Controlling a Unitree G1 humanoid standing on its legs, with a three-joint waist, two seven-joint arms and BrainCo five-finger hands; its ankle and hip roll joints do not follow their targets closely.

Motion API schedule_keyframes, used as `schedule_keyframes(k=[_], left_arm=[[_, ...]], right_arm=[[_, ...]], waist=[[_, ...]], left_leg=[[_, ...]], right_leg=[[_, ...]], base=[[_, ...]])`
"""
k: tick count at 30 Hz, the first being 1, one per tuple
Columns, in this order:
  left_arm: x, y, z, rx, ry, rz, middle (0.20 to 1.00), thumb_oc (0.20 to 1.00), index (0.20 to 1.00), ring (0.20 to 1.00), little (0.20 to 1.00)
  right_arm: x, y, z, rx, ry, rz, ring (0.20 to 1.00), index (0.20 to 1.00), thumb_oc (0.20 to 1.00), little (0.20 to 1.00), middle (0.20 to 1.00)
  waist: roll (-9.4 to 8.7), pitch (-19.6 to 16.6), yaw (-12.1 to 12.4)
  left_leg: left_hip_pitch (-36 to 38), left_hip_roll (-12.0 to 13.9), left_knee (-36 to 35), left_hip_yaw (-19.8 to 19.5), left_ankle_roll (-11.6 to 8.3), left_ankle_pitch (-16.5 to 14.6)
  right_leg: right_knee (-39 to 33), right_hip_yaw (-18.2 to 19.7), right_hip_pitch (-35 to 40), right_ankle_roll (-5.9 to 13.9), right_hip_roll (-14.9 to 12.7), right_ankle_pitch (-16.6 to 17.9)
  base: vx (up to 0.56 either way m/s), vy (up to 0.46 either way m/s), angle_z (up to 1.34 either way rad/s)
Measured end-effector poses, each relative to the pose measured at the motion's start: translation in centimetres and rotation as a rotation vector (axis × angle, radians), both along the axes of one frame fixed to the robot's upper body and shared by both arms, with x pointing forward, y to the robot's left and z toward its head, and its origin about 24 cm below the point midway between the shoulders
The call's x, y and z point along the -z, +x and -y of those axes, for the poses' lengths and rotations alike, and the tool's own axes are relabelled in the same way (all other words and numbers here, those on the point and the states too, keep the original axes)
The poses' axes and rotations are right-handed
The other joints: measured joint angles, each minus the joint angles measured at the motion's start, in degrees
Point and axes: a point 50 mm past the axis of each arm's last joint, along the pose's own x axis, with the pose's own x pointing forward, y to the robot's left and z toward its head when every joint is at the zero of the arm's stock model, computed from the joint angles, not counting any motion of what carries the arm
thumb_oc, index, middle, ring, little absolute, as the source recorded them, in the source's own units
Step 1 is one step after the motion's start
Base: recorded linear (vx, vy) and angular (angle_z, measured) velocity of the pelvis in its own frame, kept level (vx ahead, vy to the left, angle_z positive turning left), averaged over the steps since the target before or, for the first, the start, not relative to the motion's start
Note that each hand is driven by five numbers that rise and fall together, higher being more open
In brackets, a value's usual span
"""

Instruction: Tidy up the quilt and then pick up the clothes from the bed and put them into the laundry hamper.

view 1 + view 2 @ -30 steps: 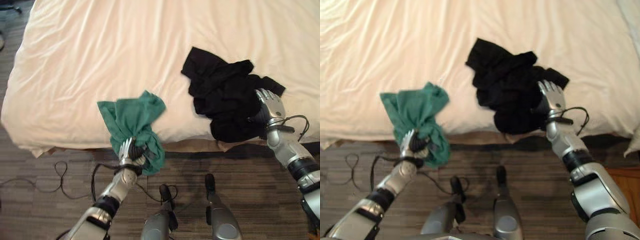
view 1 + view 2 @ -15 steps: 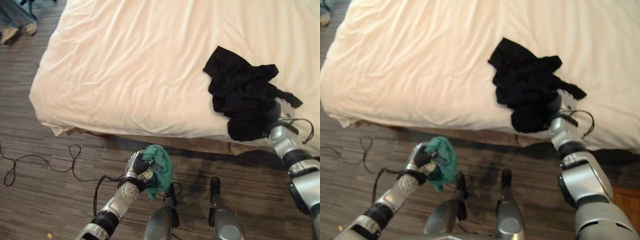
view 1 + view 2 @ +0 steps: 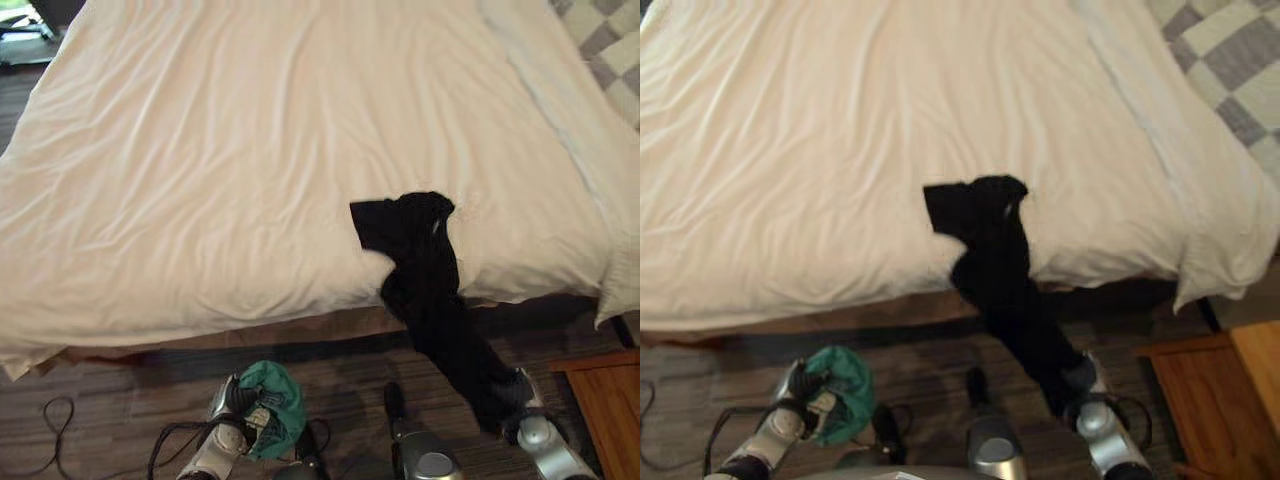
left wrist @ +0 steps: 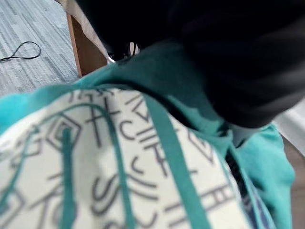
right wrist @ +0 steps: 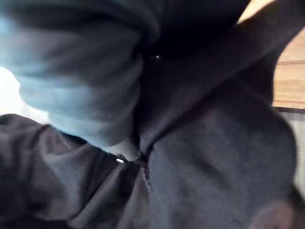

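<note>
Left eye view: the left hand [image 3: 232, 412] sits low over the striped floor [image 3: 100, 420] in front of the bed [image 3: 250, 170], its fingers curled round a bunched green garment [image 3: 274, 405], which is clear of the bed. In the left wrist view the same cloth [image 4: 157, 143] presses close to the lens, teal with a pale printed panel.

The right hand [image 3: 524, 400] is also down over the floor, with the lower end of a black garment [image 3: 430, 290] gathered at it. That garment stretches from the cream quilt [image 3: 200, 150], over the bed's near edge, down to the hand; its upper end lies on the quilt. Dark cloth [image 5: 190, 167] covers the right wrist view, so I cannot tell how the fingers are set.

A wooden piece of furniture [image 3: 600, 400] stands beside the right hand.
</note>
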Motion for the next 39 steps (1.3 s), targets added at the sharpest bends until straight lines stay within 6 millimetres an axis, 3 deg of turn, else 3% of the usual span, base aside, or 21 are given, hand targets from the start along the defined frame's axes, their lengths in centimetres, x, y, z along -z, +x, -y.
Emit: schedule_keyframes(k=[7, 9, 10, 13, 15, 17, 18, 20, 21, 22, 23, 24, 25, 26, 28, 31, 33, 36, 37, 38, 39], left_arm=[[0.2, 0.2, 1.2, -0.037, -0.062, 0.013, 0.2, 0.2, 0.2, 0.2, 0.2], [0.4, 0.4, 1.7, -0.052, -0.086, 0.013, 0.2, 0.2, 0.2, 0.2, 0.2], [0.0, 1.4, 1.7, -0.048, -0.083, 0.035, 0.2, 0.2, 0.2, 0.2, 0.2], [-0.6, 3.0, 3.0, -0.05, -0.122, 0.075, 0.2, 0.2, 0.2, 0.2, 0.2], [-0.2, 2.4, 3.3, -0.064, -0.138, 0.062, 0.2, 0.2, 0.2, 0.2, 0.2], [0.2, 1.4, 3.1, -0.123, -0.166, 0.061, 0.2, 0.2, 0.2, 0.2, 0.2], [0.3, 0.9, 2.7, -0.161, -0.18, 0.066, 0.2, 0.2, 0.2, 0.2, 0.2], [0.7, 0.1, 4.0, -0.225, -0.26, 0.07, 0.2, 0.2, 0.2, 0.2, 0.2], [0.7, 0.0, 4.3, -0.249, -0.289, 0.085, 0.2, 0.2, 0.2, 0.2, 0.2], [0.5, 0.5, 4.7, -0.276, -0.332, 0.097, 0.2, 0.2, 0.2, 0.2, 0.2], [0.0, 1.9, 5.6, -0.249, -0.356, 0.115, 0.2, 0.2, 0.2, 0.2, 0.2], [-0.4, 2.9, 6.5, -0.207, -0.374, 0.135, 0.2, 0.2, 0.2, 0.2, 0.2], [-0.9, 3.1, 6.5, -0.186, -0.386, 0.174, 0.2, 0.2, 0.2, 0.2, 0.2], [-1.1, 2.7, 4.6, -0.2, -0.348, 0.186, 0.2, 0.2, 0.2, 0.2, 0.2], [-0.5, 2.9, 4.9, -0.23, -0.351, 0.14, 0.2, 0.2, 0.2, 0.2, 0.2], [1.0, 0.5, 6.0, -0.247, -0.382, 0.059, 0.2, 0.2, 0.2, 0.2, 0.2], [0.5, 1.6, 6.2, -0.21, -0.371, 0.066, 0.2, 0.2, 0.2, 0.2, 0.2], [0.3, 1.3, 3.3, -0.223, -0.291, 0.06, 0.2, 0.2, 0.2, 0.2, 0.2], [0.6, 0.9, 2.8, -0.236, -0.272, 0.036, 0.2, 0.2, 0.2, 0.2, 0.2], [0.4, 1.2, 2.4, -0.24, -0.265, 0.042, 0.2, 0.2, 0.2, 0.2, 0.2], [0.5, 2.0, 5.5, -0.172, -0.328, 0.036, 0.2, 0.2, 0.2, 0.2, 0.2]], right_arm=[[1.2, 0.9, -3.0, -0.033, 0.101, -0.034, 0.2, 0.2, 0.2, 0.2, 0.2], [1.9, 0.4, -3.8, -0.054, 0.112, -0.078, 0.2, 0.2, 0.2, 0.2, 0.2], [2.2, 0.2, -4.5, -0.076, 0.12, -0.092, 0.2, 0.2, 0.2, 0.2, 0.2], [2.0, 0.7, -4.4, -0.076, 0.13, -0.087, 0.2, 0.2, 0.2, 0.2, 0.2], [1.3, 1.9, -3.7, -0.075, 0.114, -0.06, 0.2, 0.2, 0.2, 0.2, 0.2], [0.3, 3.3, -3.6, -0.09, 0.109, -0.012, 0.2, 0.2, 0.2, 0.2, 0.2], [0.1, 3.8, -3.9, -0.109, 0.109, -0.006, 0.2, 0.2, 0.2, 0.2, 0.2], [-0.2, 3.8, -3.3, -0.156, 0.063, -0.01, 0.2, 0.2, 0.2, 0.2, 0.2], [0.0, 3.3, -2.5, -0.166, 0.037, -0.037, 0.2, 0.2, 0.2, 0.2, 0.2], [-0.1, 2.9, -2.1, -0.155, 0.017, -0.039, 0.2, 0.2, 0.2, 0.2, 0.2], [0.4, 1.6, -1.8, -0.153, 0.016, -0.053, 0.2, 0.2, 0.2, 0.2, 0.2], [1.6, -0.5, -1.4, -0.134, 0.016, -0.137, 0.2, 0.2, 0.2, 0.2, 0.2], [1.9, -0.6, -1.4, -0.121, 0.023, -0.158, 0.2, 0.2, 0.2, 0.2, 0.2], [1.7, 0.3, -2.4, -0.1, 0.063, -0.111, 0.2, 0.2, 0.2, 0.2, 0.2], [1.5, -0.1, -1.1, -0.022, 0.064, -0.098, 0.2, 0.2, 0.2, 0.2, 0.2], [1.2, -0.9, 1.8, 0.071, 0.008, -0.109, 0.2, 0.2, 0.2, 0.2, 0.2], [2.4, -2.9, 2.1, 0.121, 0.023, -0.178, 0.2, 0.2, 0.2, 0.2, 0.2], [3.0, -2.0, -0.9, 0.134, 0.134, -0.143, 0.2, 0.2, 0.2, 0.2, 0.2], [3.2, -1.9, -1.6, 0.158, 0.173, -0.133, 0.2, 0.2, 0.2, 0.2, 0.2], [3.2, -1.7, -1.8, 0.167, 0.188, -0.126, 0.2, 0.2, 0.2, 0.2, 0.2], [4.3, -3.6, -3.0, 0.177, 0.207, -0.19, 0.2, 0.2, 0.2, 0.2, 0.2]], waist=[[-0.28, -0.32, 1.21], [-0.09, -0.67, 1.31], [-0.26, -0.8, 1.11], [3.07, 0.35, 1.53], [5.67, 1.72, 3.35], [7.2, 2.3, 4.39], [6.03, 2.53, 5.56], [8.19, 2.04, 7.53], [9.53, 1.66, 7.26], [8.39, 3.23, 7.49], [6.66, 3.71, 4.78], [3.8, 3.33, 4.48], [2.74, 2.26, 8.05], [-0.42, 0.06, 8.7], [0.36, -0.17, 6.57], [7.28, -2.86, 6.29], [7.39, -2.55, 6.72], [4.06, -0.69, 6.68], [4.85, -0.01, 5.1], [5.06, 0.49, 4.1], [2.97, -1.48, 3.2]], left_leg=[[0.26, -0.8, 0.01, -3.99, 1.02, -0.27], [-0.35, -1.16, 0.37, -8.77, 1.79, 1.18], [-2.22, -0.9, 0.16, -13.47, 2.34, 2.03], [-7.72, 0.59, 0.33, -27.78, 1.72, 5.64], [-9.44, 1.29, 0.05, -29.73, 4.32, 4.93], [-10.87, 1.33, 0.0, -28.24, 8.23, -3.24], [-11.3, -0.52, 0.66, -27.39, 6.11, -5.28], [-13.4, -1.51, 4.87, -28.2, 7.6, 3.42], [-12.42, -0.93, 4.87, -28.49, 5.4, 1.29], [-11.34, -1.77, 4.92, -18.12, 3.31, -4.54], [-12.13, -2.06, 7.94, -2.87, 0.94, -5.44], [-11.74, -3.13, 10.77, 4.23, 1.35, -4.45], [-11.26, -1.34, 10.64, 2.89, 1.31, -3.98], [-11.53, 0.82, 17.09, 6.95, 0.4, -4.24], [-10.0, 2.35, 21.04, 6.45, 0.63, -4.07], [-0.75, 0.88, 7.02, 2.83, 2.42, 3.8], [0.85, -1.03, 2.75, -2.05, 4.13, 4.58], [0.45, -4.37, 1.62, -6.12, 5.41, 3.77], [0.52, -3.66, 0.79, -9.55, 5.34, 3.83], [0.56, -3.71, 0.58, -11.14, 5.13, 4.27], [2.55, -4.87, 0.54, -15.2, 1.81, 1.74]], right_leg=[[6.94, 0.67, -0.99, 1.76, -0.62, -2.02], [10.57, 7.75, -1.52, 2.92, -0.05, -6.51], [10.58, 16.6, -1.44, 2.51, 2.61, -8.91], [10.37, 26.2, 0.67, -1.62, 10.87, -12.36], [11.28, 22.08, 0.97, -2.7, 12.2, -11.76], [12.93, 17.84, -0.3, -4.82, 11.7, -10.96], [13.09, 15.54, -0.92, -6.06, 9.28, -11.18], [13.55, 10.31, -0.86, -6.26, 9.9, -11.34], [13.0, 7.36, -0.28, -7.87, 9.87, -12.04], [11.69, -1.4, 2.61, -8.61, 6.93, -12.21], [7.14, -9.72, 8.21, -8.09, 3.15, -11.5], [7.67, -13.21, 9.52, -7.97, 0.67, -11.41], [11.54, -9.9, 6.03, -7.92, 0.16, -11.59], [6.02, -14.12, 8.94, -8.54, -2.1, -11.54], [3.42, -21.01, 12.32, -7.0, -2.1, -10.7], [9.29, -23.21, 12.49, -5.32, -0.82, -11.81], [22.6, -25.15, 7.31, -0.96, -5.05, -17.5], [34.49, -11.88, -3.37, 1.44, -8.28, -18.45], [30.73, 4.99, -4.93, 2.0, -0.16, -18.97], [27.2, 11.4, -4.58, 2.02, 2.44, -18.95], [0.13, 13.4, 3.06, -1.13, 1.92, 0.08]], base=[[0.04, 0.014, 0.22], [0.11, -0.173, 1.05], [0.08, -0.257, 1.61], [0.03, -0.287, 1.82], [-0.03, -0.293, 1.35], [-0.09, -0.34, 1.08], [-0.11, -0.299, 0.96], [-0.11, -0.169, 1.1], [-0.25, -0.198, 1.84], [-0.31, -0.239, 3.02], [-0.24, -0.132, 3.96], [-0.12, -0.071, 3.08], [-0.09, -0.016, 2.05], [-0.01, 0.01, 1.09], [0.04, 0.092, 1.91], [0.0, 0.175, 1.39], [-0.12, 0.195, 1.58], [-0.04, 0.082, 1.14], [0.03, -0.009, 0.69], [-0.01, -0.052, 1.12], [0.0, -0.048, 0.81]])
